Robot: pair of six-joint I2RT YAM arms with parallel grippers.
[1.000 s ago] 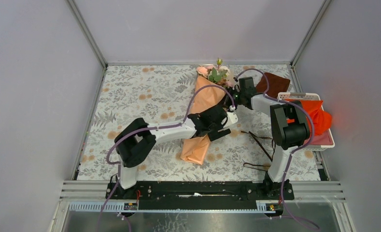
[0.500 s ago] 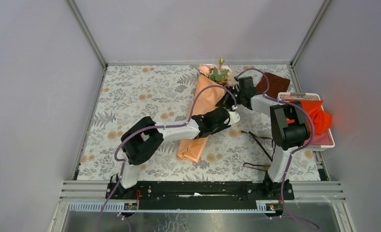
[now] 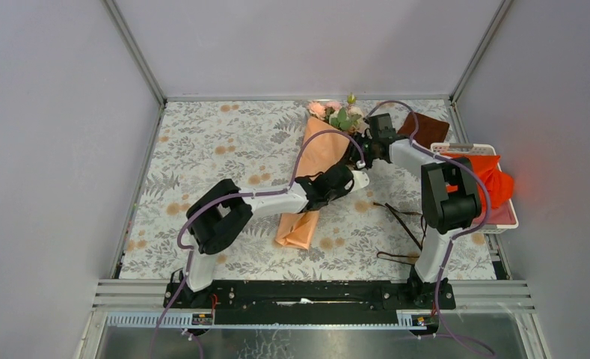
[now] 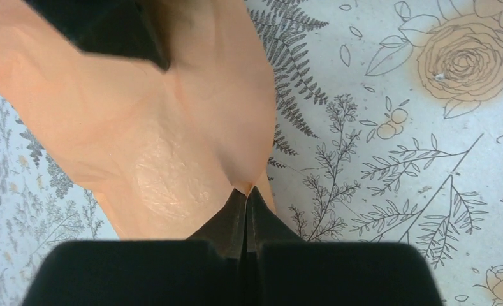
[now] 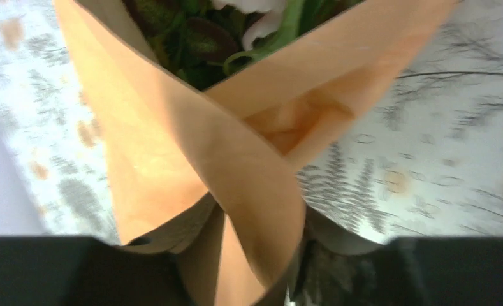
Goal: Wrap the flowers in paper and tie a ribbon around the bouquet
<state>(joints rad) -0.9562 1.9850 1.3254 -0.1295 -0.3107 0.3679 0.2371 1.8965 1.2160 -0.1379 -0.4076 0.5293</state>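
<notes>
The bouquet lies slanted on the floral table, a long cone of peach-orange paper with the flowers at its far end. My left gripper is at the cone's right side. In the left wrist view this left gripper is shut on a thin edge of the paper. My right gripper sits just below the blooms. From the right wrist, the right gripper stands open, a folded flap of paper between its fingers and green leaves beyond. The ribbon lies loose right of the cone.
A white basket holding a bright orange cloth stands at the right edge. A dark brown cloth lies at the back right, behind the right arm. Grey walls close in the table on three sides.
The left gripper reached to the cone's right edge and shut on the paper. The right gripper opened off the paper. The flower end shifted slightly right.
</notes>
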